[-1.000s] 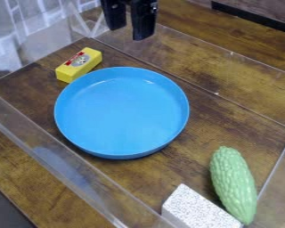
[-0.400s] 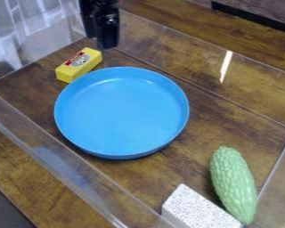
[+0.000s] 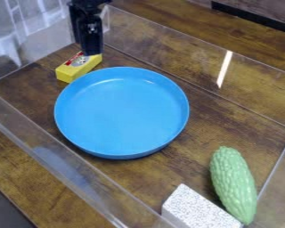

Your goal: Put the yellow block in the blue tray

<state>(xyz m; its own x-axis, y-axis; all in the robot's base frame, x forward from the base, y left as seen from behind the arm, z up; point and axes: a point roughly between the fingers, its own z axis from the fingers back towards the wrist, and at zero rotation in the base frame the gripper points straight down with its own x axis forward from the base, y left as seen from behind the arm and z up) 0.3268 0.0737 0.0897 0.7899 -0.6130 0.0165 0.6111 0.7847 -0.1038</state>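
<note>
The small rectangular yellow block (image 3: 78,67) with a red-and-white label lies on the dark wooden tabletop (image 3: 228,107), just beside the upper-left rim of the large round bright-blue shallow tray (image 3: 121,111). The black gripper (image 3: 90,49) hangs directly over the block, pointing down, jaws spread; contact cannot be determined. Clear plastic walls (image 3: 38,147) bound the work area. A bumpy green gourd-shaped object (image 3: 234,183) and a white speckled sponge block (image 3: 199,209) lie near the lower right corner, well apart from the tray.
</note>
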